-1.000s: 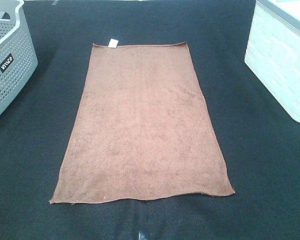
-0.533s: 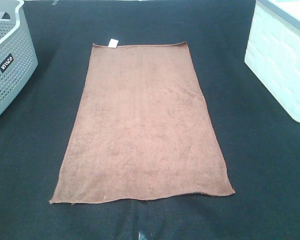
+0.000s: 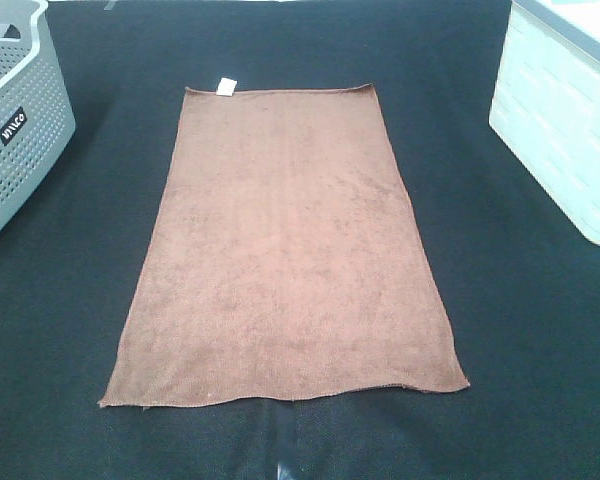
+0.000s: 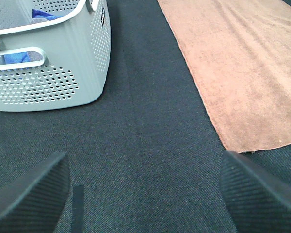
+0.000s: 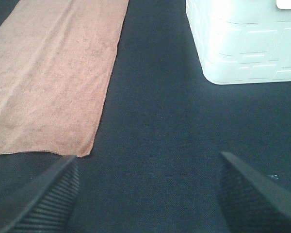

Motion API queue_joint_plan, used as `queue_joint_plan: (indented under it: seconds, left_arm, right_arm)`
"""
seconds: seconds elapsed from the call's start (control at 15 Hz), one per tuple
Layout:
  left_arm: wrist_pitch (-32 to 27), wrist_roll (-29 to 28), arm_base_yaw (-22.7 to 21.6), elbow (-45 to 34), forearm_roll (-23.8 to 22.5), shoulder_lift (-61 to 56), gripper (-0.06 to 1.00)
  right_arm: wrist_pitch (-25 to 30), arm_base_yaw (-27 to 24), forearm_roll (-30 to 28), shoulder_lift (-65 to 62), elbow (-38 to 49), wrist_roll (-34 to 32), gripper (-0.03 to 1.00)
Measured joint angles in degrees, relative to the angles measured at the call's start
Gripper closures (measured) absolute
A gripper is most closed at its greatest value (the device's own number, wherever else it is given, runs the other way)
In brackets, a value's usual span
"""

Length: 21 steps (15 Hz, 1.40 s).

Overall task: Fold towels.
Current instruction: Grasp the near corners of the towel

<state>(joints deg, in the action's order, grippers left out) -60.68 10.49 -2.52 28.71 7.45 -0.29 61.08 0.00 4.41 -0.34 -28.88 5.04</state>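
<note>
Now, left gripper [image 4: 145, 196] and right gripper [image 5: 145, 194] both wide apart, empty, clear of the flat towel [image 3: 285, 250].

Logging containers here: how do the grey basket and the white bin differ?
The grey basket has walls full of small holes; the white bin has solid walls with a raised brick pattern. The grey basket holds something blue; the white bin's inside is hidden. Both stand on the dark mat, clear of the towel.

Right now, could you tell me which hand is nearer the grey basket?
Left. The left hand faces the grey basket across bare mat; the right hand is beyond the towel, facing the white bin.
</note>
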Motion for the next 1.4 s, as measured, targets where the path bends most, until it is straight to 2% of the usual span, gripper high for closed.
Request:
queue_joint_plan:
  seconds: [0.33, 0.4, 0.47, 0.67, 0.87, 0.93, 1.07, 1.13, 1.2, 1.4]
  left_arm:
    - [0.3, -0.6, 0.0, 0.0, 0.0, 0.0, 0.14]
    - [2.8, -2.2, 0.0, 0.6, 0.0, 0.2, 0.14]
    - [2.8, -2.2, 0.0, 0.6, 0.0, 0.2, 0.14]
    - [17.4, -3.3, 0.0, 0.5, 2.1, 7.8, 0.14]
    - [30.9, -3.5, 0.0, 0.4, 9.1, 19.7, 0.14]
    - [32.9, -3.5, 0.0, 0.4, 11.9, 23.9, 0.14]
    - [32.9, -3.5, 0.0, 0.4, 17.7, 34.3, 0.14]
    - [32.4, -2.5, 0.0, 0.4, 22.2, 41.8, 0.14]
    - [32.3, 0.1, 0.0, 0.4, 26.1, 47.7, 0.14]
    - [32.0, 13.9, 0.0, 0.4, 39.9, 64.1, 0.14]
  right_arm:
    - [0.0, 0.0, 0.1, 0.0, 0.0, 0.0, 0.23]
    - [-0.1, 0.0, 0.2, 0.9, -0.3, -1.0, 0.23]
    - [-0.1, 0.0, 0.2, 0.9, -0.3, -1.0, 0.23]
    - [-3.4, 0.0, 0.4, 11.7, -1.9, -7.7, 0.23]
    - [-9.7, 0.0, 0.6, 25.6, -2.1, -8.7, 0.23]
    - [-11.2, 0.0, 0.7, 30.4, -2.6, -8.7, 0.23]
    - [-11.9, 0.0, 1.4, 40.7, -4.7, -6.7, 0.23]
    - [-12.1, 0.0, 4.1, 47.8, -6.2, -4.0, 0.23]
    - [-12.7, 0.0, 7.4, 52.6, -6.5, -1.2, 0.23]
    - [-15.4, 0.0, 18.5, 65.2, -6.5, 9.2, 0.23]
